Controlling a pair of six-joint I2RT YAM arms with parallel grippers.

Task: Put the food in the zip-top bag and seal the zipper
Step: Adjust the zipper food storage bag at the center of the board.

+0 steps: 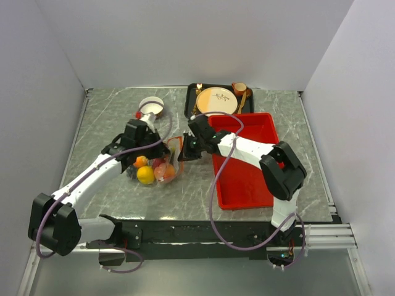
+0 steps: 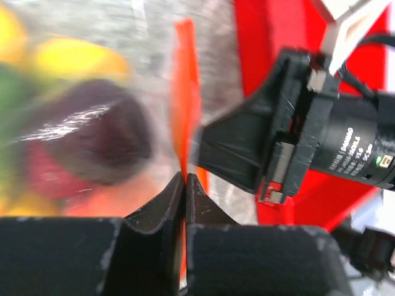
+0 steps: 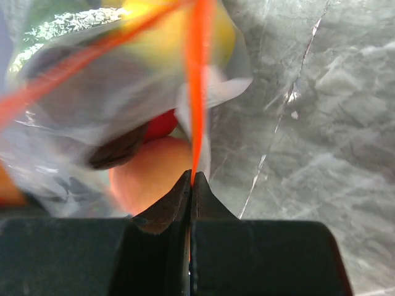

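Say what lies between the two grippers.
The zipper, an orange stretch pinched by left gripper and right gripper; the left wrist view shows it.

Grey white-veined marble table. Bright red tray at 3 o'clock. Orange-red zipper on clear bag; inside, yellow lemon, pale orange peach, dark plum. Black left hand and right hand.
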